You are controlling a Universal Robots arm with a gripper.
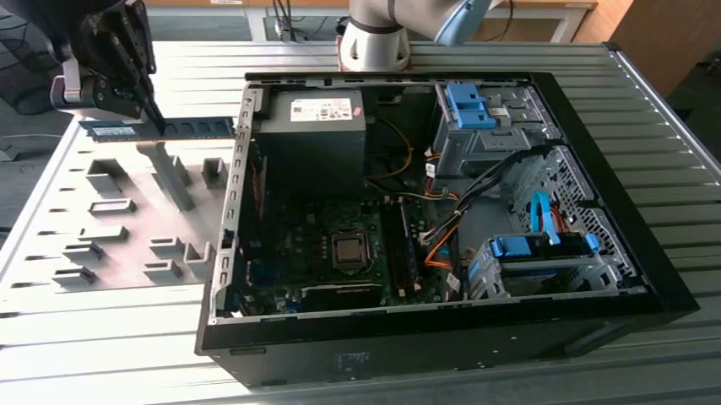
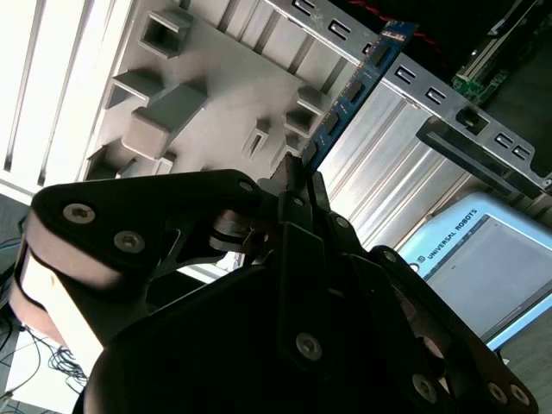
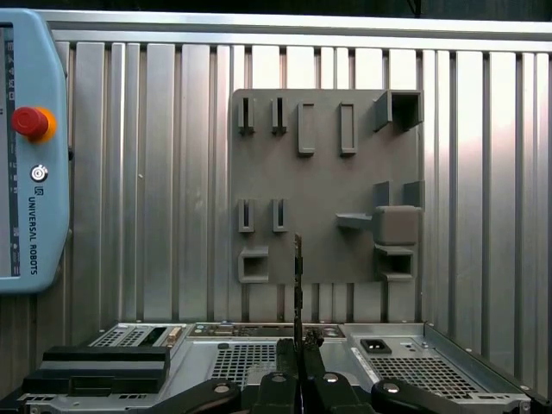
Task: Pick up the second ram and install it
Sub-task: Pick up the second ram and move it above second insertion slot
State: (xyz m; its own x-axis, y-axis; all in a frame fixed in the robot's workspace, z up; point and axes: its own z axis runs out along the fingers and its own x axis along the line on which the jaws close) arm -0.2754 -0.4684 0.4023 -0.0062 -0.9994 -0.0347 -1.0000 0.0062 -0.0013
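Note:
The second ram is a thin green-blue stick with black chips and a pale label. It hangs level above the grey fixture plate, at the exterior view's left of the open computer case. My gripper is shut on it from above, near the stick's middle. In the second wrist view the ram runs out from between the fingertips. The first wrist view shows the ram edge-on, rising from the shut gripper. The long memory slots lie on the motherboard beside the processor socket.
Grey upright blocks stand on the fixture plate. Inside the case are the power supply, blue drive brackets, orange and blue cables and a lower blue bracket. The arm's base stands behind the case. A teach pendant lies on the ribbed table.

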